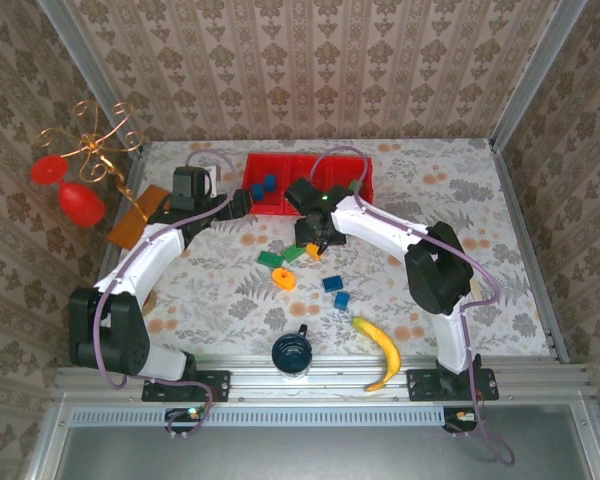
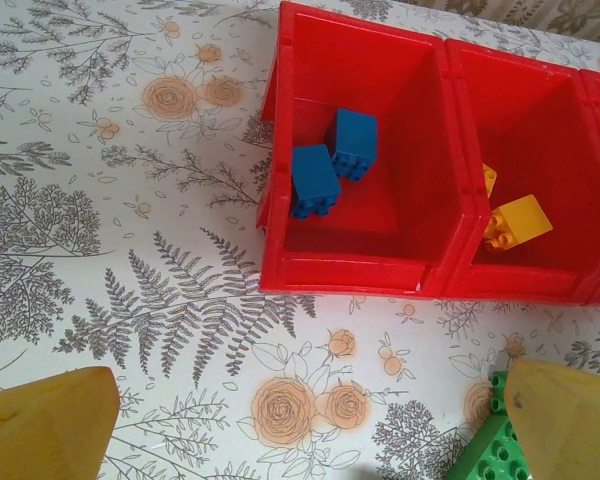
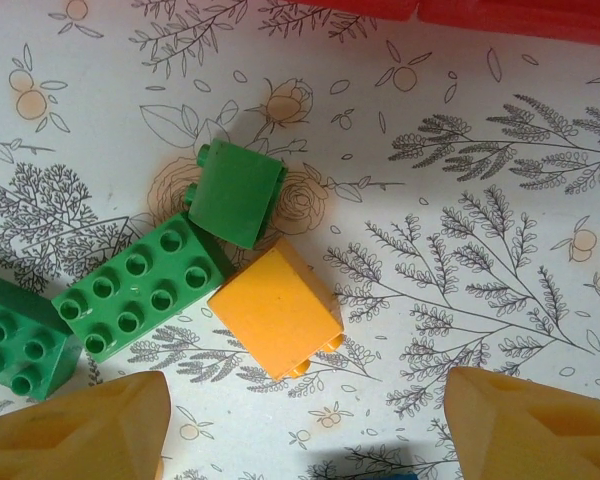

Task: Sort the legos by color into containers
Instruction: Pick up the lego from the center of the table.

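Far to the left of the left jaws, by the wall, an orange-brown board lies flat on the flowered surface. The left arm reaches forward and the left jaws stand spread wide with nothing between them, their amber fingers well apart at the bottom corners of the left wrist view. Straight ahead of them is the red tray, its near wall facing them. The compartment dead ahead holds two blue bricks close together; the next one to the right holds orange-yellow bricks. A green brick lies on the surface just beside the right-hand finger. Further right, the right jaws hang over a small cluster, spread too and gripping nothing, their fingers clear of every brick. Just ahead of the gap, nearer the left-hand finger, sits an orange-yellow brick; a long green brick touches its left side, and a small green brick lies on its side just beyond both. The red tray lies further on. Behind the right jaws, toward the arm bases, two loose blue bricks lie near each other, and further back a dark blue cup and a banana rest near the edge.
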`<act>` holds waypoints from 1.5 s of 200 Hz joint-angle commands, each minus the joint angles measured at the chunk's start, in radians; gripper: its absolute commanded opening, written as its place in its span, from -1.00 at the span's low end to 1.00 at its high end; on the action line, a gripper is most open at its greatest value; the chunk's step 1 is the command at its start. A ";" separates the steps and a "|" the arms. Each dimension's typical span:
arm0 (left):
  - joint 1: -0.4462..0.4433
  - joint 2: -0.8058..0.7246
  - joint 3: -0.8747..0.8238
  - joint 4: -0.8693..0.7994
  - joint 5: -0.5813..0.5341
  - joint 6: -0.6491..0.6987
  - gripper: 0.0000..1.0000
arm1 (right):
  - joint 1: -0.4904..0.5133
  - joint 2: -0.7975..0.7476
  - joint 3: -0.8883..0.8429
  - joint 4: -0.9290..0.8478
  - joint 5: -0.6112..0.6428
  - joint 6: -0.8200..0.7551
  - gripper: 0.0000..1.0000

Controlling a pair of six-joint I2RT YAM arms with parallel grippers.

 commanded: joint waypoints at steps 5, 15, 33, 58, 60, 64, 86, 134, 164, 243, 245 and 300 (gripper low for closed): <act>0.007 -0.008 -0.015 0.014 -0.011 -0.019 1.00 | -0.007 0.004 -0.011 -0.006 -0.065 -0.057 0.46; 0.007 -0.008 -0.015 0.015 -0.010 -0.021 1.00 | -0.008 0.012 -0.010 -0.006 -0.074 -0.072 0.46; 0.009 -0.006 -0.015 0.016 -0.009 -0.023 1.00 | -0.012 0.028 -0.005 -0.013 -0.082 -0.089 0.46; 0.010 -0.008 -0.015 0.016 -0.007 -0.024 1.00 | -0.019 0.042 -0.003 -0.013 -0.093 -0.110 0.44; 0.010 -0.008 -0.015 0.016 -0.007 -0.023 1.00 | -0.020 0.044 -0.003 -0.013 -0.094 -0.111 0.44; 0.010 -0.008 -0.015 0.016 -0.007 -0.024 1.00 | -0.021 0.046 -0.002 -0.013 -0.096 -0.114 0.43; 0.010 -0.008 -0.018 0.019 -0.007 -0.024 1.00 | -0.024 0.063 0.007 -0.015 -0.103 -0.135 0.41; 0.013 -0.008 -0.019 0.021 -0.005 -0.026 1.00 | -0.027 0.107 0.026 -0.015 -0.114 -0.159 0.33; 0.014 -0.012 -0.019 0.022 -0.004 -0.027 1.00 | -0.027 0.134 0.039 -0.010 -0.119 -0.170 0.27; 0.017 -0.011 -0.021 0.024 0.000 -0.030 1.00 | -0.043 0.171 0.042 0.030 -0.136 -0.176 0.05; 0.016 -0.011 -0.021 0.024 0.000 -0.030 1.00 | -0.044 0.171 0.042 0.031 -0.136 -0.176 0.04; 0.017 -0.011 -0.021 0.025 0.003 -0.030 1.00 | -0.055 0.161 0.020 0.043 -0.138 -0.171 -0.32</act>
